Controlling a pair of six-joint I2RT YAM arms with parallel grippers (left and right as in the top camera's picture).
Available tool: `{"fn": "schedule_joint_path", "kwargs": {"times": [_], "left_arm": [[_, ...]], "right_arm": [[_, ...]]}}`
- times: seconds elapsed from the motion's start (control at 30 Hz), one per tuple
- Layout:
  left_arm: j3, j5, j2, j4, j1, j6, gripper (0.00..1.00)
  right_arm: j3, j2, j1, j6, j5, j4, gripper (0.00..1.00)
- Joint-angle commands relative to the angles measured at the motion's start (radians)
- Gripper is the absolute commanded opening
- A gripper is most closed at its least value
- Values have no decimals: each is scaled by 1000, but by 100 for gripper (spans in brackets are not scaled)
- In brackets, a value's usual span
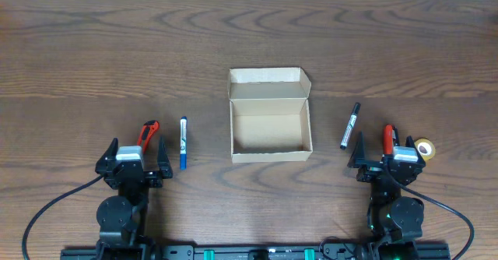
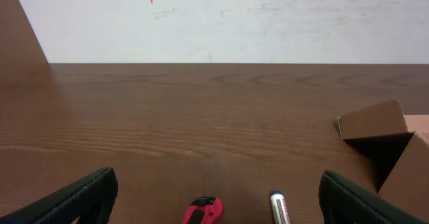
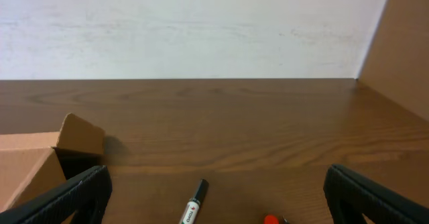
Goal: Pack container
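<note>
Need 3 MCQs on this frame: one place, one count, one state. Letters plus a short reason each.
1. Where is the blue marker relative to the container?
A) on the left arm's side of it
B) inside it
C) on the right arm's side of it

2. How many markers lie on the table?
A) one
B) two
C) three

3. The container is:
A) shut
B) open and empty
C) open with a marker inside

Key:
1 A: overhead shows it on the wood, apart from the container, toward the left arm.
2 B: the blue one plus the black marker.
3 B: the lid flap is folded back and the floor is bare.
</note>
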Motion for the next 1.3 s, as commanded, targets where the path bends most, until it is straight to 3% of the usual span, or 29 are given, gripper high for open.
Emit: {"fn": "schedule_joint_path", "kwargs": {"times": [0.0,1.27], "left_arm": [[-36,18,-9,-11,7,-11,95],[-36,18,-9,-11,7,-11,95]], "right_arm": [[-2,-6,-10,13,7,-4,99],[-2,-6,-10,14,7,10,99]]}}
